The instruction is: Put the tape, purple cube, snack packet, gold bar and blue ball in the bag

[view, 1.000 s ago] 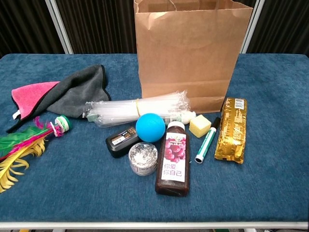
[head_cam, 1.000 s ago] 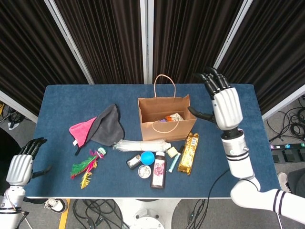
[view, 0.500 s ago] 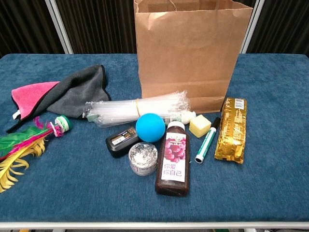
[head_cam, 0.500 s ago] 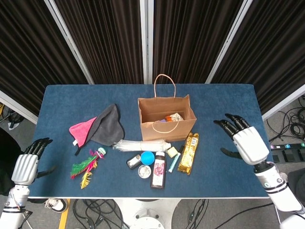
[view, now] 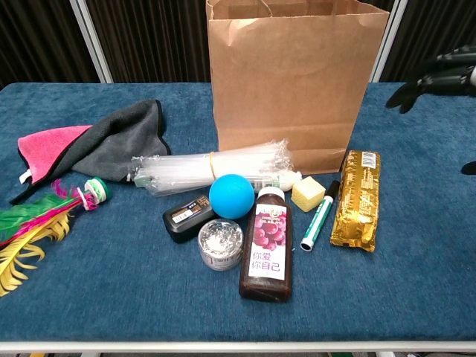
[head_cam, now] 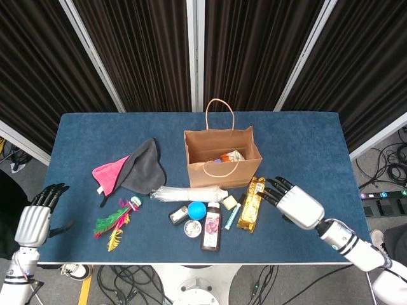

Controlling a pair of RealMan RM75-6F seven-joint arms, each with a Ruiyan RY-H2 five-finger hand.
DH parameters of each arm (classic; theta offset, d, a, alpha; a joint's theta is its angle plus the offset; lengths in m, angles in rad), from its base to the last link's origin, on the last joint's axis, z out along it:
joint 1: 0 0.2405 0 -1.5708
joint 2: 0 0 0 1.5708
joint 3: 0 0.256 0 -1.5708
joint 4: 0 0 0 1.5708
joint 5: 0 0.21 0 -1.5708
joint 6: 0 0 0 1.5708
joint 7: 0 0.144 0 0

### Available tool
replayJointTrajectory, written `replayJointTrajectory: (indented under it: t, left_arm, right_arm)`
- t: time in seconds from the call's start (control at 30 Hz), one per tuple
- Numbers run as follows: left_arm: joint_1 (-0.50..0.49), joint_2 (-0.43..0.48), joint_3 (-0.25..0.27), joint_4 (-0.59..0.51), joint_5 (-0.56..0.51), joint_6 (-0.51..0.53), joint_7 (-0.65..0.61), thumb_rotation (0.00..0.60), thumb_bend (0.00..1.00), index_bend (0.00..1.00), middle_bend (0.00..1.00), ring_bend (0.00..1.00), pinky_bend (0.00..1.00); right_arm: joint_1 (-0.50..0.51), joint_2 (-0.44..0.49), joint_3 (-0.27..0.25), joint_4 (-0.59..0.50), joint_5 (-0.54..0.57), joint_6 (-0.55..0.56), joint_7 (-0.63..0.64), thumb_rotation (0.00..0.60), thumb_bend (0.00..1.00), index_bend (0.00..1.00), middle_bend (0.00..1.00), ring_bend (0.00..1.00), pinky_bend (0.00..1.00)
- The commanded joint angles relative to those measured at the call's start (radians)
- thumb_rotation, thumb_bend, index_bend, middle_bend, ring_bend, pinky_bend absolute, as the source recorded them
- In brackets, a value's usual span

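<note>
Swung down from beside the bag (head_cam: 222,159), my right hand (head_cam: 294,204) hovers empty, fingers spread, near the gold bar (head_cam: 252,204), so I next close around it.

Juice bottle (view: 266,245): white label with dark Chinese characters, reads 你爱你自己, stacked in two lines; a small round logo above them, too small to read. Gold bar (view: 357,199): white barcode panel near its top end, text there too small to read. Small black box (view: 189,216): pale label with tiny print, illegible. Green marker (view: 318,216): print on its barrel, can't make it out. Snack packet (head_cam: 233,156) inside the bag (view: 297,82): printing visible from the head view, unreadable at this size. No other legible text or numbers in either view.
</note>
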Motion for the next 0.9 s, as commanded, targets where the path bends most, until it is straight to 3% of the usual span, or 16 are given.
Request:
replayJointTrajectory:
  t: [0.03,0.33,0.9]
  left_arm:
    - [0.0,-0.004,-0.002,0.01,0.0,0.005,0.001,0.6,0.22,0.22,0.26,0.16,0.25]
    - [0.001,-0.022,0.001,0.06,0.004,0.012,0.001,0.6,0.22,0.22,0.26,0.16,0.25]
    - [0.0,-0.035,-0.001,0.114,0.009,0.03,-0.015,0.6,0.22,0.22,0.26,0.16,0.25]
  right_arm:
    - [0.07,-0.08,-0.024,0.145,-0.114,0.045,-0.023,0.6,0.0,0.19,0.27,0.13,0.2]
    - [0.114,-0.229,-0.086,0.366,-0.138,0.057,0.048,0.6,0.0,0.19,0.27,0.13,0.21]
    - [0.15,-0.427,-0.133,0.654,-0.08,0.075,0.104,0.6,0.0,0.19,0.27,0.13,0.21]
